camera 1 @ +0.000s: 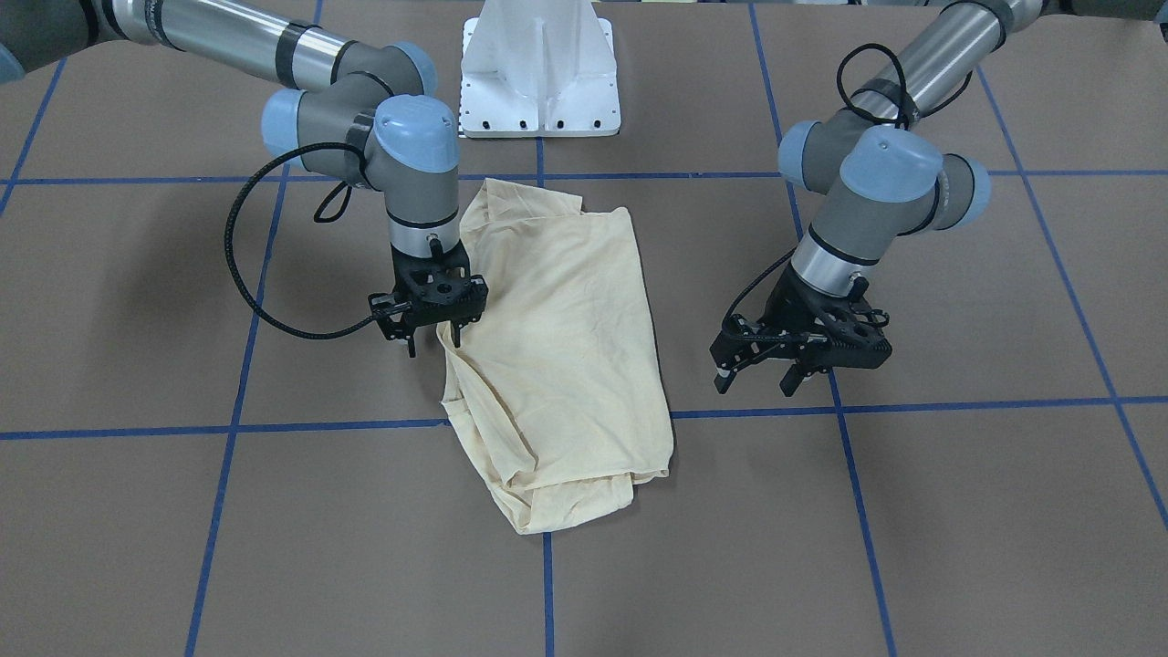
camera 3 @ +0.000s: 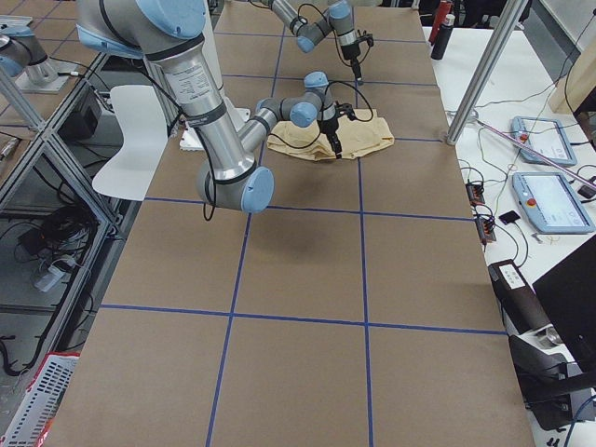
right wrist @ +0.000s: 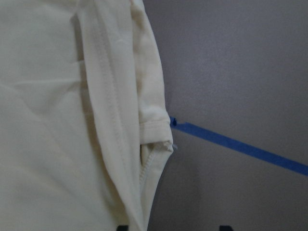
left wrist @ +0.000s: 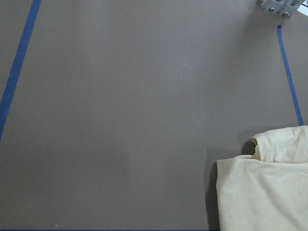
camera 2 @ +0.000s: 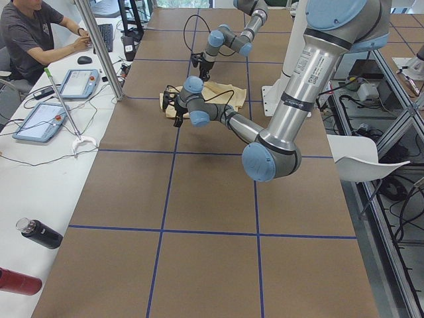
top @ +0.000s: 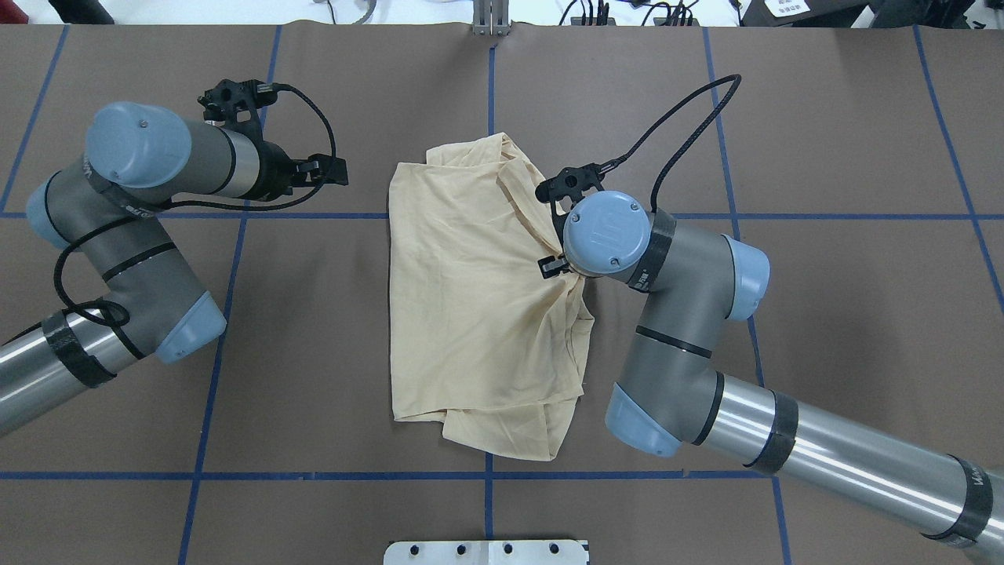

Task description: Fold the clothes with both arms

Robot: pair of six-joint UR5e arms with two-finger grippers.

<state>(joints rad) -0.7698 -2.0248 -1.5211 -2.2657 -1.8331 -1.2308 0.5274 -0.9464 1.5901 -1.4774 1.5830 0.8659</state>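
The pale cream-yellow shirt (camera 1: pixel 557 338) (top: pixel 471 298) lies folded lengthwise in the table's middle, plain side up, with bunched layers at both ends. My right gripper (camera 1: pixel 433 339) points down at the shirt's edge on the robot's right. It is open, one finger over the cloth and one over bare table. Creases in the cloth run toward it. In the right wrist view the hemmed edge (right wrist: pixel 144 168) lies between the spread fingertips (right wrist: pixel 122 227). My left gripper (camera 1: pixel 756 383) (top: pixel 333 171) hovers open and empty over bare table, well clear of the shirt (left wrist: pixel 264 192).
The white pedestal base (camera 1: pixel 540 82) stands at the robot's side of the table. Blue tape lines (top: pixel 490 475) grid the brown tabletop. A person (camera 2: pixel 33 40) sits at a side desk with tablets, and bottles (camera 2: pixel 40 233) lie beside the table's end.
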